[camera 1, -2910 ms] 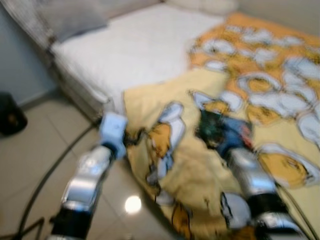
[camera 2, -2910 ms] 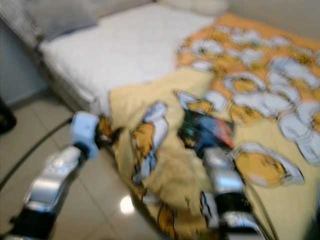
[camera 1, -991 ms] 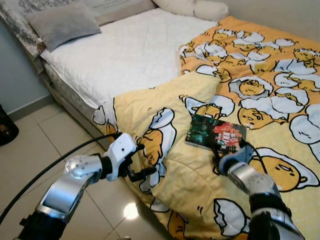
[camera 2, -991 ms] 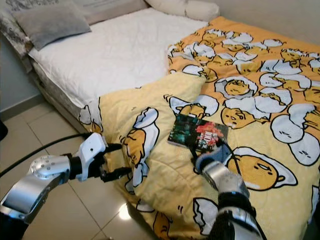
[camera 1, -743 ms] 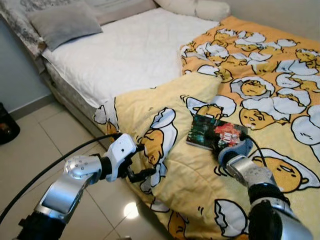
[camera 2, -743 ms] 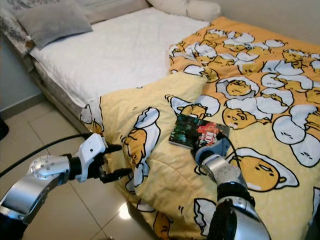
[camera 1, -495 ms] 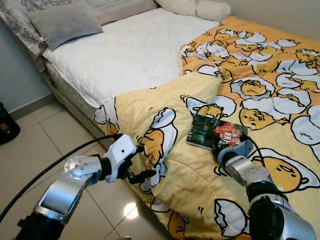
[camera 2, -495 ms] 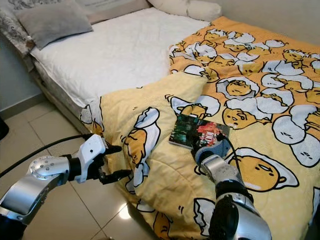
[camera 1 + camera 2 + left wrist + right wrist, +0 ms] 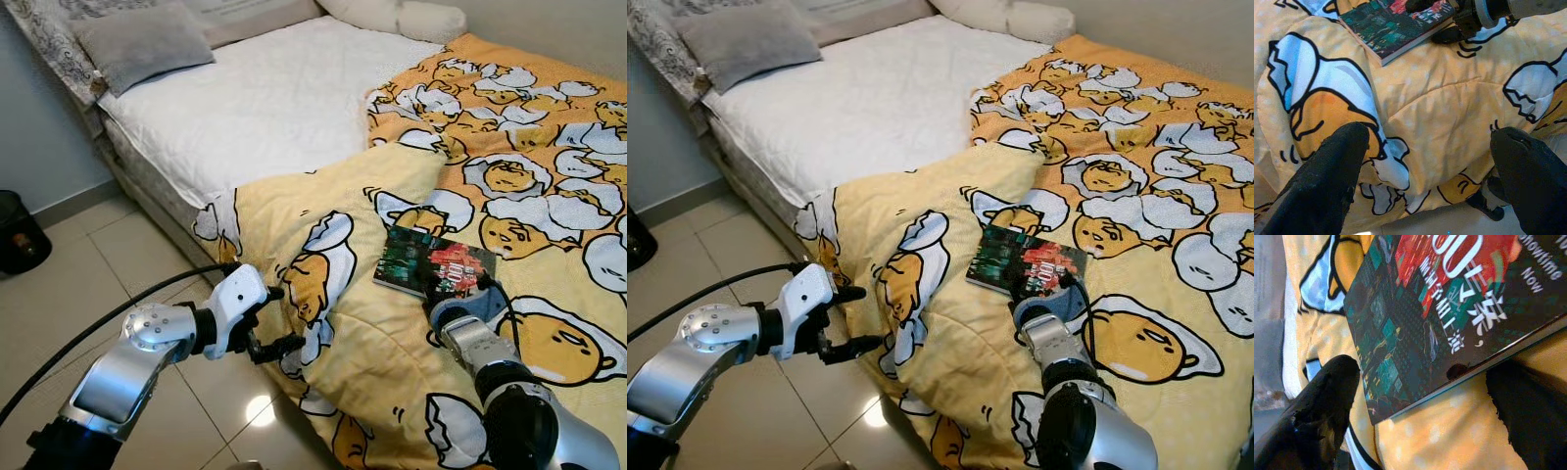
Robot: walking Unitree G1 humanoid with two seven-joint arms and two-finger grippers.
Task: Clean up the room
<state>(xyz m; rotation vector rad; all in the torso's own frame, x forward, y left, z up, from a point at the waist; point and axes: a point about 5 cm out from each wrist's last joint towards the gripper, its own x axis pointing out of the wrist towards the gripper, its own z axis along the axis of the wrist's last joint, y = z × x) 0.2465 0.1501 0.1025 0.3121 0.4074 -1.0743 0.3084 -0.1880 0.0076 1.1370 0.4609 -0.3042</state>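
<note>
A book with a dark green and red cover lies flat on the yellow blanket, right of centre in the head views, on the bed. The right hand sits at the book's near edge, fingers spread wide, one to each side of that edge and closed on nothing. The book lies just ahead of this hand, its long axis running roughly crosswise to the reach. The left hand hovers at lower left by the blanket's hanging fold, fingers also wide apart and empty. The right hand is far nearer; it looks best placed to take the book.
</note>
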